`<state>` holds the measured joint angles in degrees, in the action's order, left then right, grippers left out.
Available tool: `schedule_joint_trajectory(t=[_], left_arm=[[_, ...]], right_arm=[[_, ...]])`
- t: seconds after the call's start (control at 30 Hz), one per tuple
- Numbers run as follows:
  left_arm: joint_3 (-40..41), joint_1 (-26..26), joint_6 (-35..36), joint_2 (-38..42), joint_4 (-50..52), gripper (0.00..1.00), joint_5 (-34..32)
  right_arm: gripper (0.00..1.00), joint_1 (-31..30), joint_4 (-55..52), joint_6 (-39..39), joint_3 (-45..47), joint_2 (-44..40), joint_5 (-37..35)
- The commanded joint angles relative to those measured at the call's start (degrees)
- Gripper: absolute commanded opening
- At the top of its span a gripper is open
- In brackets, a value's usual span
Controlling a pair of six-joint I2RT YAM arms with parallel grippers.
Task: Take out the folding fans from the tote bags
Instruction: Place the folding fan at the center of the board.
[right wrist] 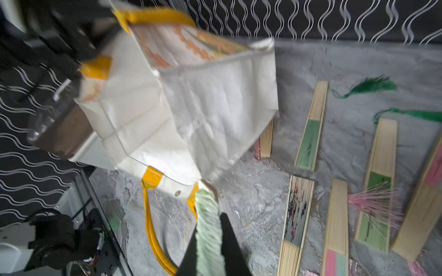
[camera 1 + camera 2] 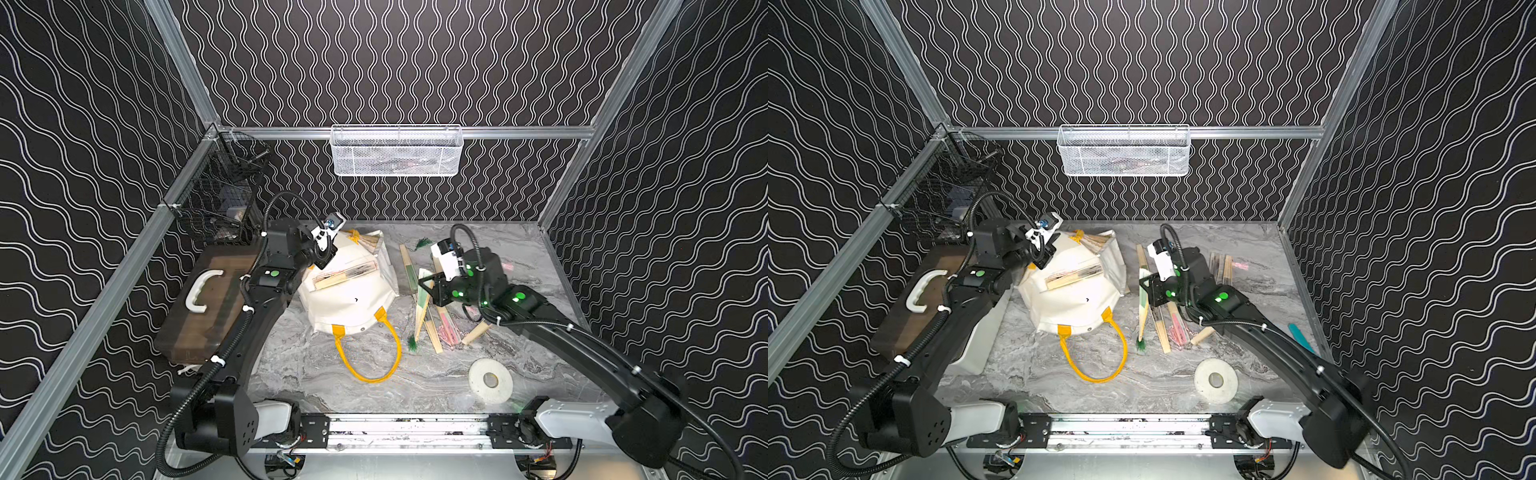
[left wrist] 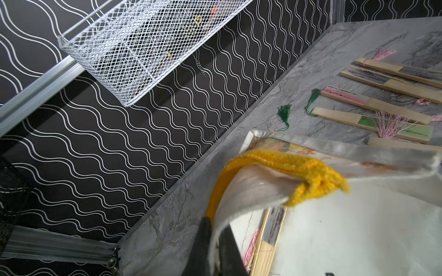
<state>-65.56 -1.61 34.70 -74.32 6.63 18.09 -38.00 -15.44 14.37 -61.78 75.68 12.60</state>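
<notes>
- left gripper [image 3: 215, 230]: jaws pinched tight on the white canvas rim of the printed tote bag [image 1: 215, 100], beside its yellow handle [image 3: 294, 172]. the rim is held up off the table.
- right gripper [image 1: 210, 227]: jaws narrow, clamped on a pale green folding fan [image 1: 207, 208]. in both top views i see it hanging tilted, with its green tassel [image 2: 412, 344] down near the table.
- two closed fans [image 2: 345, 274]: lying on white canvas under the raised rim. they are inside the bag.
- same tote bag [image 2: 353, 307]: open on the marble table [image 2: 415, 386], with its other yellow handle loop [image 1: 151, 222] toward the arm bases.
- loose fans [image 1: 308, 126]: green, pink and ink-marked, scattered on the table beside the bag, around the right gripper.
- brown-lidded box [image 2: 199, 299]: under the left arm.
- white tape roll [image 2: 490, 380]: near the front edge.
</notes>
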Motion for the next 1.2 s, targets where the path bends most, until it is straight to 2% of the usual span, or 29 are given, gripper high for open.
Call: schedule_joint_trajectory(t=[0.0, 0.1, 0.27, 0.5, 0.57, 0.67, 0.8, 0.97, 1.17], left_arm=[[-0.6, 1.9, 2.2, 0.4, -3.5, 0.0, 3.3], [-1.8, 3.7, 2.4, 0.6, -3.8, 0.0, 3.9], [-2.7, 4.6, 2.9, 1.2, -4.3, 0.0, 3.8], [-3.3, 5.1, 3.1, 2.2, -4.1, 0.0, 5.4], [-3.2, 5.3, 3.2, 2.3, -4.3, 0.0, 5.7], [-3.5, 5.3, 3.3, 2.0, -4.0, 0.0, 5.7], [-3.4, 5.3, 3.2, 2.1, -4.0, 0.0, 5.8], [-3.4, 5.3, 3.2, 2.6, -4.0, 0.0, 6.1], [-3.5, 5.4, 3.3, 2.7, -3.7, 0.0, 6.1]], right_arm=[[0.12, 0.7, 2.7, 0.2, 0.4, 5.1, 4.6], [0.12, 1.4, 4.1, 0.4, -1.2, 12.2, 8.5], [0.13, 2.9, -0.1, 0.1, -9.2, 24.9, 16.7], [0.14, 4.5, -0.1, 1.2, -11.8, 35.2, 16.5], [0.17, 5.6, 0.7, 1.7, -11.3, 36.7, 17.5], [0.3, 6.7, 1.6, 2.1, -11.1, 39.2, 18.8], [0.41, 6.7, -0.1, 2.3, -12.1, 42.1, 15.4], [0.45, 6.8, -2.2, 2.3, -12.1, 41.7, 10.1], [0.46, 6.6, -3.3, 2.9, -10.6, 37.9, 8.1]])
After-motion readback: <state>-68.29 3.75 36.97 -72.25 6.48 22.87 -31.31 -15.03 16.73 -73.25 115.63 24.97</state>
